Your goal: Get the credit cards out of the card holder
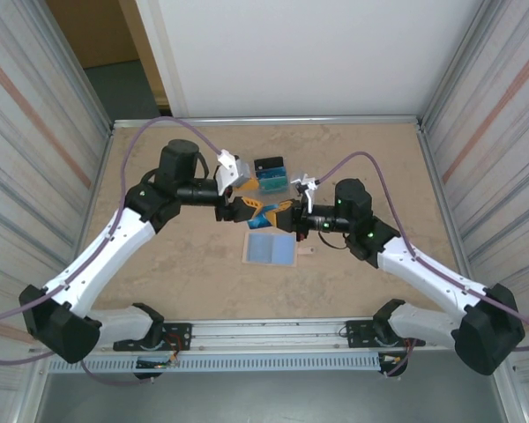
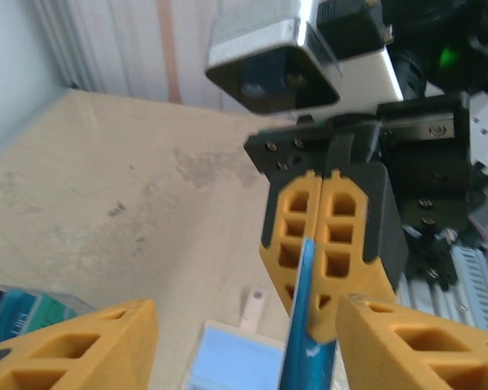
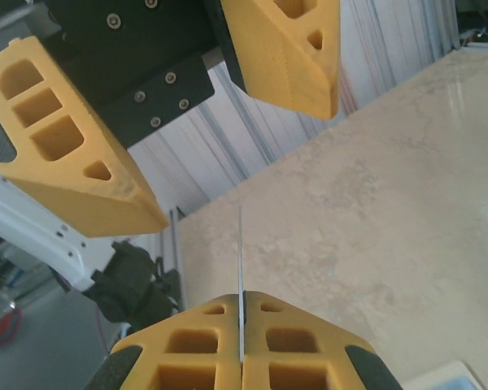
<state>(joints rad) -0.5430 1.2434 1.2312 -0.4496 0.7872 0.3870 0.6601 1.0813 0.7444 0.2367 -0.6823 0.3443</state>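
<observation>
The blue card (image 2: 301, 325) is cut off below.

We see a beige marbled tabletop (image 1: 176, 273), a small pile of black and teal pieces (image 1: 271, 174) toward its far side, ribbed metal walls (image 1: 35, 132) on either side, and a white panel (image 1: 291, 53) behind.

both arms reach inward, wrists facing each other. left gripper (image 1: 245, 210) jaws apart; right gripper (image 1: 285, 210) pinched tight on a blue card (image 2: 299, 321).
</observation>
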